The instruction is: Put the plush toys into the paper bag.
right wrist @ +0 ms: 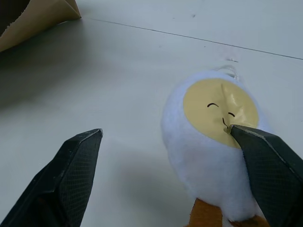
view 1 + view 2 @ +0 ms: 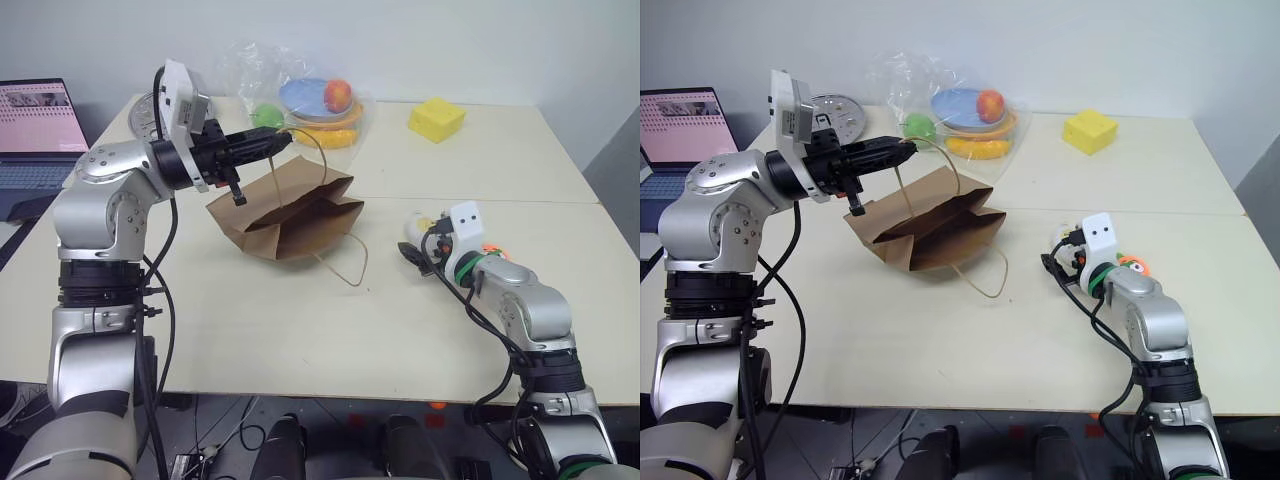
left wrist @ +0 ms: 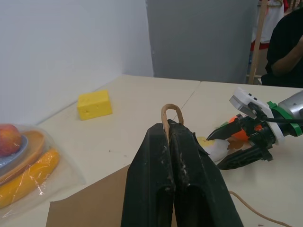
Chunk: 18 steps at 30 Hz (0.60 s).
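The brown paper bag point(image 2: 285, 215) lies on its side mid-table, mouth toward the right. My left gripper point(image 2: 283, 141) is shut on one looped handle point(image 3: 170, 111) and holds it up above the table. The other handle point(image 2: 350, 262) trails loose on the table. The white-and-yellow plush toy point(image 1: 213, 137) lies on the table at the right, apart from the bag. My right gripper point(image 1: 164, 130) stands open around it, one fingertip point(image 1: 246, 137) over its yellow face. An orange plush toy point(image 2: 1130, 263) lies just behind that wrist, mostly hidden.
A clear plastic bag of fruit and plates point(image 2: 310, 105) sits at the back behind the paper bag. A yellow sponge block point(image 2: 436, 119) is at the back right. A laptop point(image 2: 35, 130) stands on the far left. A person point(image 3: 286, 47) sits beyond the table.
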Available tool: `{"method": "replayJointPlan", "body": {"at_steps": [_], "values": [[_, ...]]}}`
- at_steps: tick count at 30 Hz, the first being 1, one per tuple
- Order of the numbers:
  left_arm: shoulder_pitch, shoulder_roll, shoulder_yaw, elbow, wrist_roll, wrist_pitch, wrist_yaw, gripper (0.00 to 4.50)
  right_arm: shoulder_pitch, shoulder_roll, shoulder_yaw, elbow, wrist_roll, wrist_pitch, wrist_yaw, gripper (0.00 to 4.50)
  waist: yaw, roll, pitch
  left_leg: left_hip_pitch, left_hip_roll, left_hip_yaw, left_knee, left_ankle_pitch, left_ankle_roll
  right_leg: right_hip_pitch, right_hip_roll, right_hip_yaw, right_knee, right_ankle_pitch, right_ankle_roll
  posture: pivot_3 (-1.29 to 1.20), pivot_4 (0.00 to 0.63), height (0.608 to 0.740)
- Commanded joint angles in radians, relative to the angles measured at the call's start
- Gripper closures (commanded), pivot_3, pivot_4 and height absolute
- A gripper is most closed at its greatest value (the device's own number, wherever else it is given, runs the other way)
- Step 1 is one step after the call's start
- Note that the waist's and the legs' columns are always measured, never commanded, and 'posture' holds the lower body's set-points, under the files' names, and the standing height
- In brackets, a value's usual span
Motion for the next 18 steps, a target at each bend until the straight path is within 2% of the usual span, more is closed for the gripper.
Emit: {"method": "replayJointPlan", "body": {"at_steps": [1,12,18], "values": [[-0.006,0.026,0.012,-0.038,0.006,-0.013,0.005,4.50,0.007,-0.009,0.022,0.009,-0.015,-0.044,0.023,0.55,0.000,0.000,0.000,0.000,0.000,0.000,0.000,0.000,0.000,0.000,0.000,0.000,0.000,0.000,0.000,0.00,0.150,0.740],[-0.003,0.018,0.016,-0.047,-0.001,-0.012,0.013,4.50,0.032,-0.065,0.047,0.108,-0.123,-0.197,0.014,4.48,0.000,0.000,0.000,0.000,0.000,0.000,0.000,0.000,0.000,0.001,0.000,0.000,0.000,0.000,0.000,0.00,0.150,0.740],[-0.010,0.011,0.013,-0.037,0.003,-0.024,0.014,4.50,0.038,-0.045,0.002,0.056,-0.072,-0.235,0.035,4.48,0.001,0.000,0.000,0.001,0.000,0.000,0.001,0.000,0.000,0.003,0.000,0.000,-0.002,0.000,0.000,0.00,0.150,0.740]]}}
